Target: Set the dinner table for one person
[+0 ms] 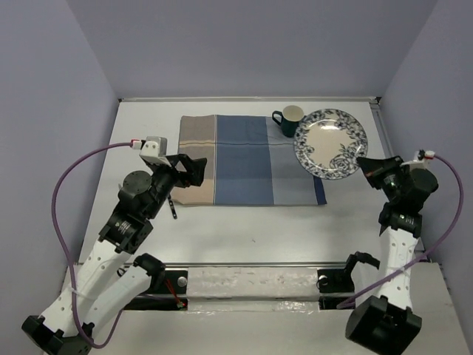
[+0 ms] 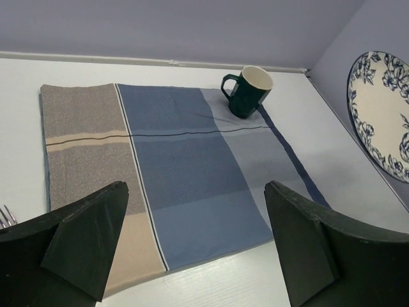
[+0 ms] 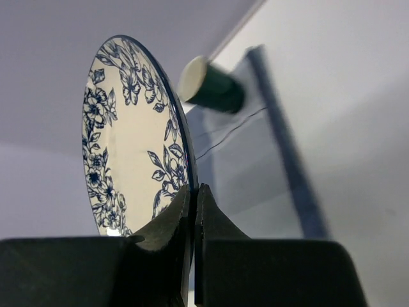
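Right gripper (image 3: 195,192): fingers pinched together on the plate (image 3: 128,141) rim, one on each face. Rim grip makes sense, since a plate is too flat to grab any other way. Plate looks tipped up off the table (image 1: 251,229), face toward the mat (image 1: 244,159) — I'd judge it's meant for mat centre, which is bare.

Left gripper (image 2: 197,188): fingers wide apart, holding nothing, hovering over the mat's near left part. Probably parked clear of the plate's path.

Fork (image 2: 6,216) tines just show beside the mat's left edge, on the table. Mug (image 1: 288,120) sits at the mat's far right corner, handle left — out of the plate zone.

Table is the white top under everything, wall to wall, arms at its near edge.

Risk: with such a thin rim grip, the plate could pivot between the fingers.
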`<state>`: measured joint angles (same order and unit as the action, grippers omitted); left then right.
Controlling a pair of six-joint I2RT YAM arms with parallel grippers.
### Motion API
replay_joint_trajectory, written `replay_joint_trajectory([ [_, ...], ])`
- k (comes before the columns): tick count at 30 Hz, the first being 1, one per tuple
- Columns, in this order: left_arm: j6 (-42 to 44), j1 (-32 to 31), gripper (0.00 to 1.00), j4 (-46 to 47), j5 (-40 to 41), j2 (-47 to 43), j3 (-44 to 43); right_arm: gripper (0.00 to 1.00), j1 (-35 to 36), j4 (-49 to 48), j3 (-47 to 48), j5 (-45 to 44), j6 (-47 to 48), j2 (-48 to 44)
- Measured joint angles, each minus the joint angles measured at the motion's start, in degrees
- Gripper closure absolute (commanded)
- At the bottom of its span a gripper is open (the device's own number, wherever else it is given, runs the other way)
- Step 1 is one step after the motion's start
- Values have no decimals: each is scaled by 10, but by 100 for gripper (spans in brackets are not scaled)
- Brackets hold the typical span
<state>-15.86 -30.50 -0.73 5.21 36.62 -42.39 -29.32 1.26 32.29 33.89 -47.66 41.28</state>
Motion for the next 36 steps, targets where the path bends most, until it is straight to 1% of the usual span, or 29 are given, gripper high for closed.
replay_joint_trajectory([
  [1,1,3,1,0,0,-2,0,100,27,-11,4,4,-2,1],
  [3,2,8,1,0,2,-5,0,100,104,-39,8,13,-7,5],
  [4,3,13,1,0,2,-6,0,100,157,-48,8,-1,-7,13],
  [6,4,21,1,0,5,-7,0,100,235,-64,8,-24,-8,31],
  [7,4,23,1,0,5,-7,0,100,314,-76,8,-54,-5,64],
  [8,4,29,1,0,7,-7,0,100,353,-85,9,-74,-3,85],
  [10,4,34,1,0,9,-7,0,100,428,-108,9,-110,-2,146],
  [12,4,37,1,0,11,-7,0,100,466,-133,9,-131,-1,198],
  [16,5,37,1,0,13,-7,0,100,490,-191,17,-180,-5,308],
  [21,6,40,1,0,13,-5,0,100,513,-247,59,-259,-6,431],
  [25,6,42,1,0,13,-2,0,100,542,-280,92,-284,-7,489],
  [28,6,44,1,0,12,-1,0,100,554,-303,108,-286,-12,518],
  [36,6,44,1,0,9,0,0,100,560,-339,159,-293,-32,587],
])
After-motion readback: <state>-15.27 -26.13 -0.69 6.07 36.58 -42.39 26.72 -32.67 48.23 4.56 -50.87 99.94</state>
